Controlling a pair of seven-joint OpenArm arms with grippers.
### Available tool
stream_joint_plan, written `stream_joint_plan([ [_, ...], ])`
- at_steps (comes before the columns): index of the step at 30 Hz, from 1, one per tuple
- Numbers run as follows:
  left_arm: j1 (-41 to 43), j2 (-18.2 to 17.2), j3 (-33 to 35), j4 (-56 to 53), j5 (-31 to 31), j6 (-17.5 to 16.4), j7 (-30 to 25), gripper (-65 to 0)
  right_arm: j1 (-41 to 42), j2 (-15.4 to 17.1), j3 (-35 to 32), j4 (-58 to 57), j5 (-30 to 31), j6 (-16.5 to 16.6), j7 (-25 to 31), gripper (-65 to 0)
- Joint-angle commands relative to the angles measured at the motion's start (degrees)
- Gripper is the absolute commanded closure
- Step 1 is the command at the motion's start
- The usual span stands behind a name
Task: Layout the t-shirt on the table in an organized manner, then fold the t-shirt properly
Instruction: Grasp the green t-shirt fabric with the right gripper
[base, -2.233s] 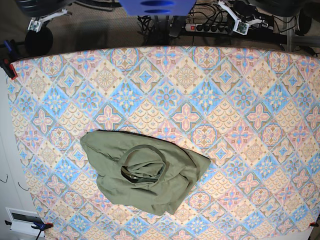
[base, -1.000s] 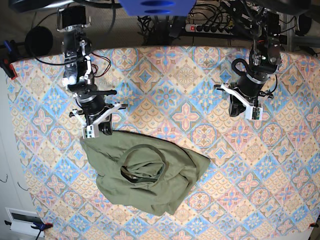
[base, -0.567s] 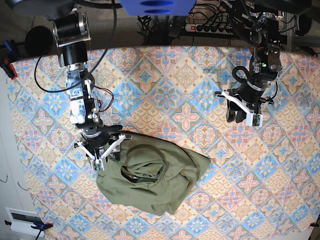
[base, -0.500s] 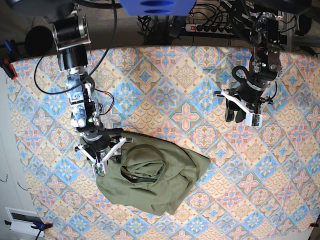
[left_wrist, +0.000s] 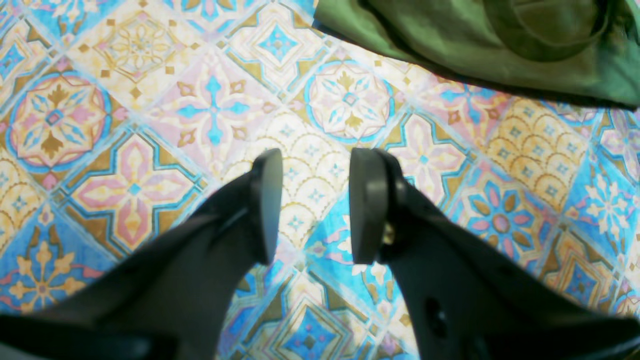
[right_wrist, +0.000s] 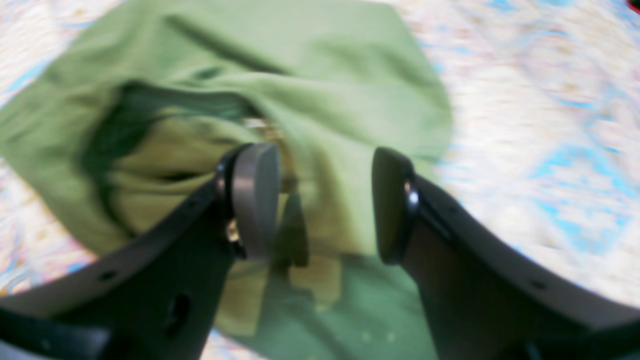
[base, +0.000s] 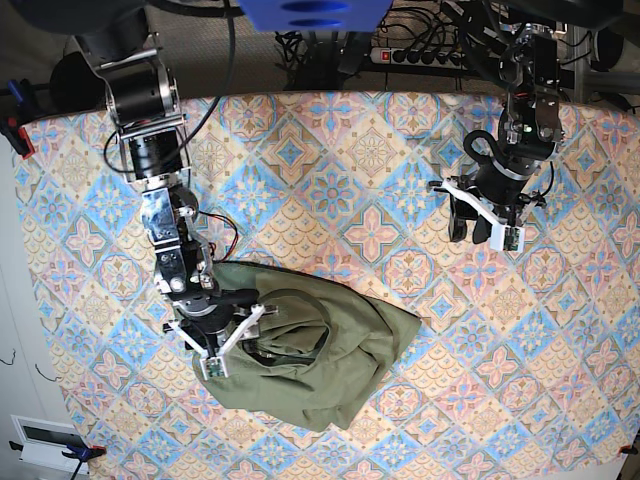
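The right hand (right_wrist: 325, 205) is hovering over the t-shirt (base: 310, 370) with its fingers standing partly open. The left hand (left_wrist: 315, 205) is also holding its fingers partly open, above bare cloth beside the shirt. The olive-green fabric is lying crumpled, with soft folds, its round collar (base: 328, 330) curving in a loop. Below, the table (base: 540, 370) is showing pink, blue and cream diamond tiles with flowers. Behind its far edge, dark cables are running.
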Motion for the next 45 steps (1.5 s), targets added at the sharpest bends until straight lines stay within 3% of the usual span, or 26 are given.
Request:
stream_joint_plan([
  [1,-0.5,-0.4,-0.2,1.1,-0.1,0.0,-1.3,-22.3,1.7,0.4,-0.1,0.2,-0.1,-0.3,1.1,-30.4],
  [6,-0.4,-0.4,-0.2,1.1,-0.1,0.0,-1.3,-22.3,2.6,-2.9,-1.2,-3.3,-0.2,-0.3,1.7,-30.4],
  [13,-0.3,-0.4,-0.2,1.1,-0.1,0.0,-1.3,-22.3,4.1,-3.2,-1.3,-9.4,-0.2,-0.3,5.9,-29.5],
  [23,0.4,-0.4,-0.2,1.1,-0.1,0.0,-1.3,-22.3,4.1,-2.3,-0.7,-9.3,0.1,-0.3,5.5,-1.7],
  [31,0.5,-0.4,-0.2,1.1,-0.1,0.0,-1.3,-22.3,-0.6,1.2,-0.7,0.6,-0.2,-0.3,3.5,-0.3],
  [35,0.5,-0.4,-0.2,1.1,-0.1,0.0,-1.3,-22.3,-2.5,1.0,1.8,2.6,-0.2,-0.3,4.7,-4.6],
  [41,0.5,-0.4,-0.2,1.1,-0.1,0.0,-1.3,-22.3,-2.2,1.0,2.4,2.4,-0.3,-0.3,4.1,-29.3],
  [45,1.1,-0.4,-0.2,1.1,-0.1,0.0,-1.3,-22.3,-0.3,1.0,2.1,-0.6,-0.3,-0.3,4.5,-37.3],
])
